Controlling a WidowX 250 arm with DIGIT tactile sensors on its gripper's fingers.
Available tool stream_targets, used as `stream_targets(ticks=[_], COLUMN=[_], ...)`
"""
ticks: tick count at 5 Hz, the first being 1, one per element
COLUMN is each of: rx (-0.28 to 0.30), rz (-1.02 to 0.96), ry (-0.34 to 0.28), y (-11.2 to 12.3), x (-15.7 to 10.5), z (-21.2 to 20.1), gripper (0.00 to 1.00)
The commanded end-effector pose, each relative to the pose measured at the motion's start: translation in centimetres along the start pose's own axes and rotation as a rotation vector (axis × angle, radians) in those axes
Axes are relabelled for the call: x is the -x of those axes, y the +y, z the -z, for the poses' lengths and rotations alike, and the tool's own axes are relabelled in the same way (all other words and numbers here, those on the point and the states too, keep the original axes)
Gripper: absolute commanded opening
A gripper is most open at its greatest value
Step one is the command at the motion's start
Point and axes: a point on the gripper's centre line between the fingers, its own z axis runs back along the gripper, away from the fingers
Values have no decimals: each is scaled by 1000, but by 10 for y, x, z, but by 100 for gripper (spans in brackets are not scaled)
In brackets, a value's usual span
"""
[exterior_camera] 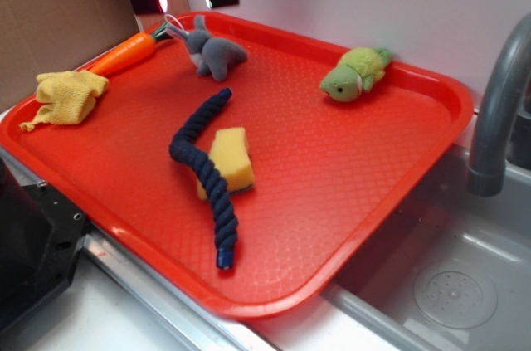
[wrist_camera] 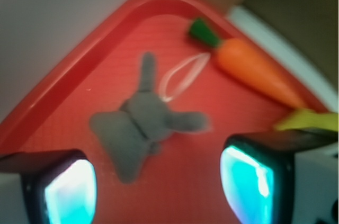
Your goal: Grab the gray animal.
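One end effector (wrist_camera: pixel 159 181), fingers spread wide and holding nothing; in the wrist view the two pads (wrist_camera: pixel 69 192) stand well apart at the bottom edge, bare tray between them.

Item 1: gray animal (exterior_camera: pixel 214 53), lying at the far left corner of the red tray (exterior_camera: pixel 348 202), just beside the carrot's (exterior_camera: pixel 124 52) green top. Wrist view shows it sprawled flat, ears splayed, white loop (wrist_camera: pixel 183 75) trailing toward the carrot.

Item 2: arm, only its lower end visible at the top of the exterior view, hanging above and behind the animal, pointing down. Not touching the toy.

Step in hand: approach, pre-grasp. The animal sits slightly ahead of the gap between the pads.

Next move calls for: a short advance to centre the body between the fingers, then descent and closing on the soft body, clear of the carrot and tray rim.

Other stock: yellow cloth (exterior_camera: pixel 66 95), blue rope (exterior_camera: pixel 206 170), sponge (exterior_camera: pixel 230 160), green turtle (exterior_camera: pixel 355 74), the rope lying against the sponge.
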Motion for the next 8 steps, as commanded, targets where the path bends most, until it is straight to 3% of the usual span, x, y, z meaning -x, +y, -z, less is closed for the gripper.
stream_targets(ticks=[1, 2, 3, 6, 7, 8], rx=[49, 36, 50, 50, 120, 144], rz=[-38, -15, 5, 5, 31, 52], ry=[-11, 6, -20, -20, -34, -51], y=[17, 15, 22, 22, 13, 1], x=[7, 9, 25, 25, 10, -5], z=[26, 38, 29, 29, 1, 4], gripper=[100, 100, 100, 100, 100, 100])
